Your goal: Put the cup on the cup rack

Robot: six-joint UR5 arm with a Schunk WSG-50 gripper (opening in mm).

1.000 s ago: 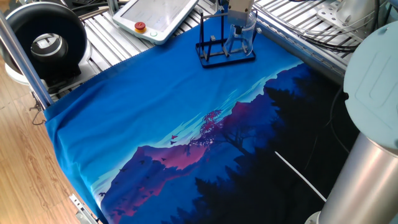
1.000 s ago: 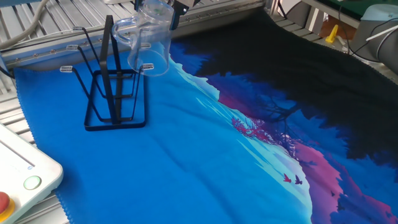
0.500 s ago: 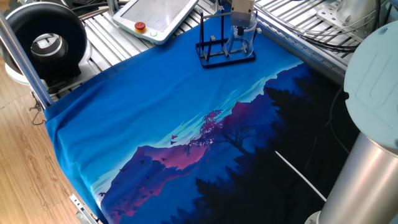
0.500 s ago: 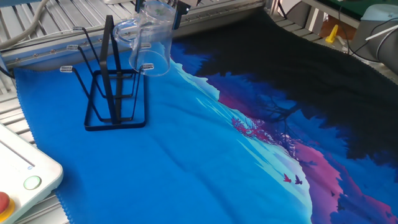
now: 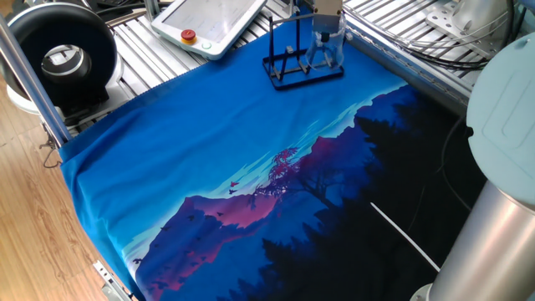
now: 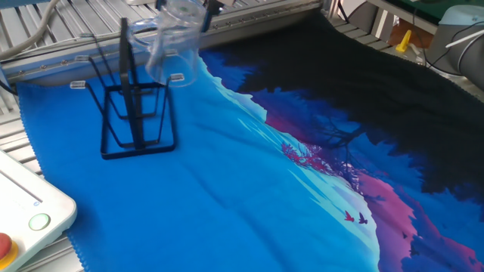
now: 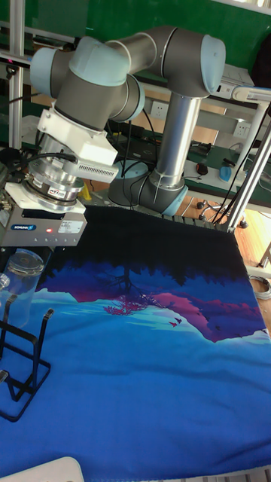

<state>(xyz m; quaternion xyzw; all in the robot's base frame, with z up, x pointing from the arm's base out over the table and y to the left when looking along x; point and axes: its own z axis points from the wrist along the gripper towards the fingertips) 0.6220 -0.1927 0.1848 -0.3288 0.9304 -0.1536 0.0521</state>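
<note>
Plainly the step in hand is the lowering of the cup (image 6: 172, 47) onto a peg of the cup rack (image 6: 140, 152), and it wants care more than speed. The pincer (image 5: 328, 18) is clamped on the cup, which hangs straight beneath it and clear of the blue cloth (image 5: 209, 150); I judge the grip from that hanging, since the fingers themselves are poorly shown in every view. The rack stands on the cloth just below the pincer and a little off to one side of it, with its upright pegs rising towards the glass. In the other fixed view the cup is blurred (so whether a peg tip is already inside the glass or merely beside it I cannot tell), and the tall fixed view shows the cup (image 7: 21, 286) under the pincer with a peg (image 7: 43, 335) lower and off to the side. To do this well, I would first bring the chosen peg squarely under the pincer's own centre line, then come down slowly and straight, keeping the glass from pressing sideways on the thin wire. The rack looks light, and a sideways nudge would likely slide or tip it on the cloth. The pincer should let go only once the cup's weight sits on the peg, opening just enough to free the glass, then rise straight up so the fingers do not catch the handle or a neighbouring peg.
</note>
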